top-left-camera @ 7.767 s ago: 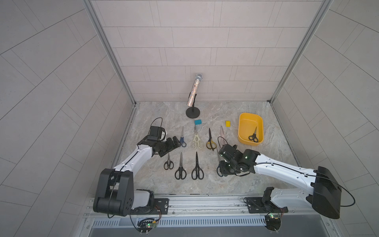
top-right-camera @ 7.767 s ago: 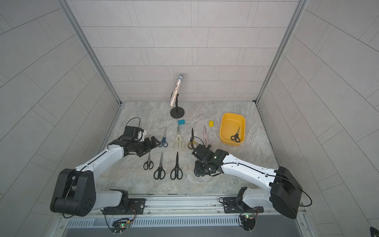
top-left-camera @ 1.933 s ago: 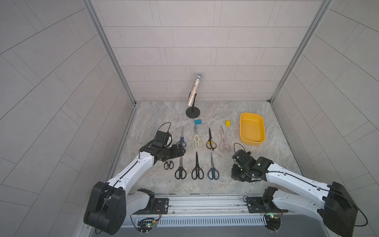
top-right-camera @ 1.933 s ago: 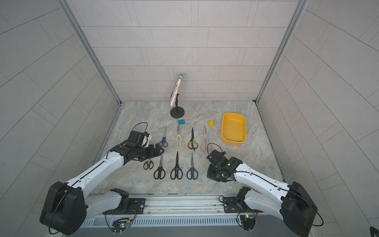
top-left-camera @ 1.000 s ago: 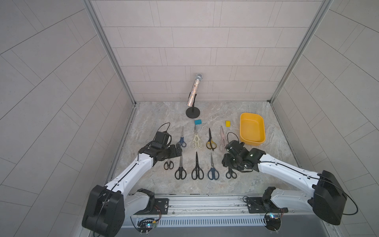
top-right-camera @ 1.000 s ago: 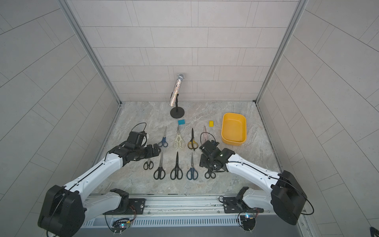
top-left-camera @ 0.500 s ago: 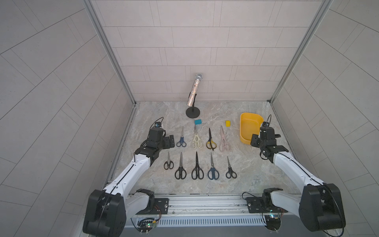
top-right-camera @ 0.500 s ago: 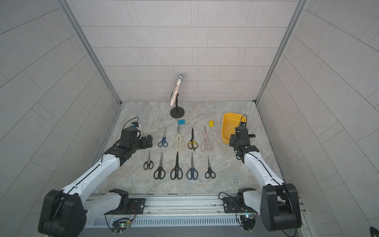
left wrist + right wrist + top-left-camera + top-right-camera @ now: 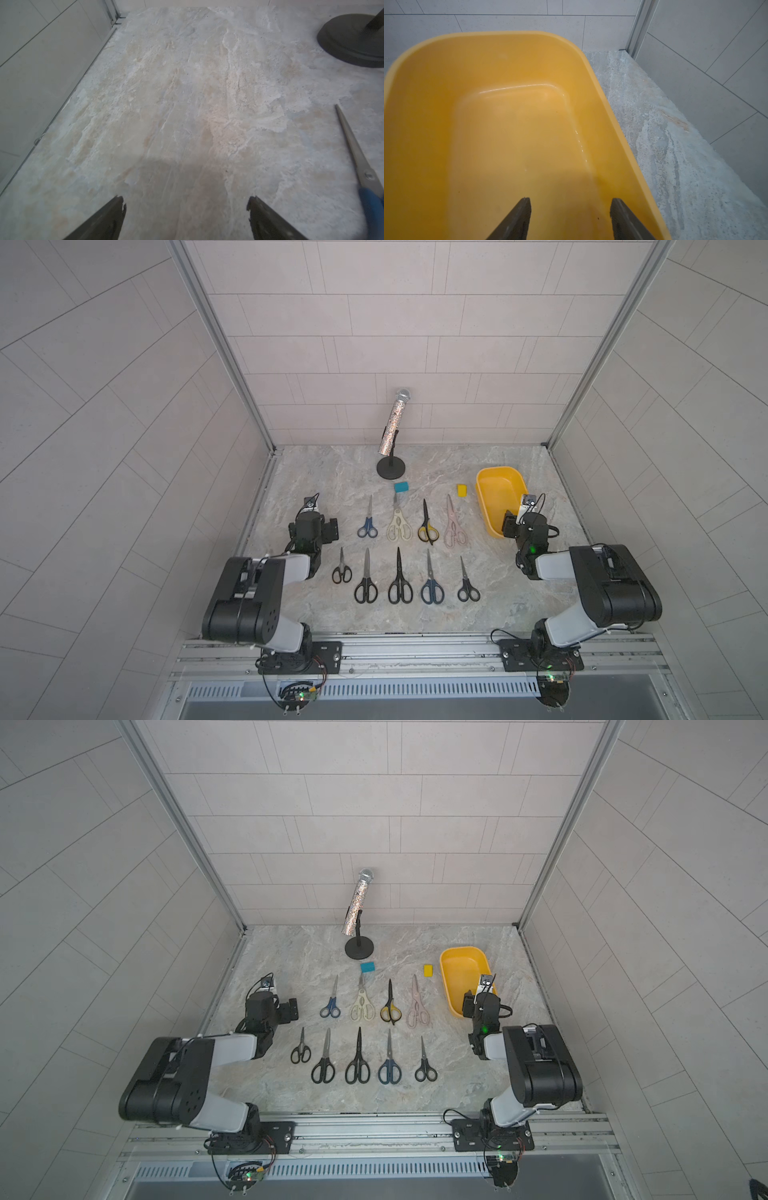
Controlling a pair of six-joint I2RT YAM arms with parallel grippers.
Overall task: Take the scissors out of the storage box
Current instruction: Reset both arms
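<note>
- Marble-look tabletop (image 9: 324,472) inside a grey tiled booth, so that's the setting.
- My left gripper (image 9: 187,207) has its fingers spread wide with nothing between them. It's low over bare stone on the left side, near the blue-handled scissors (image 9: 368,526).
- My right gripper (image 9: 570,207) is spread apart too and isn't carrying anything. It hangs over the near end of the shallow yellow plastic storage box (image 9: 486,506) on the right side. Can't tell if the tips touch it.
- All nine pairs lie flat on the stone outside that box, in two neat rows with tips toward the back wall.
- Back row, left to right: the blue ones, a cream-handled pair (image 9: 398,526), a black-and-yellow pair (image 9: 427,529), a pale pink pair (image 9: 454,531).
- Front row: small black pair (image 9: 341,572), two bigger black pairs (image 9: 365,589), dark blue pair (image 9: 432,591), another little black pair (image 9: 468,591).
- Further back there's a glittery microphone (image 9: 392,427) on a round black stand. A small teal block (image 9: 401,487) sits right at the cream pair's tip, and a small yellow block (image 9: 462,489) is just beside the box.
</note>
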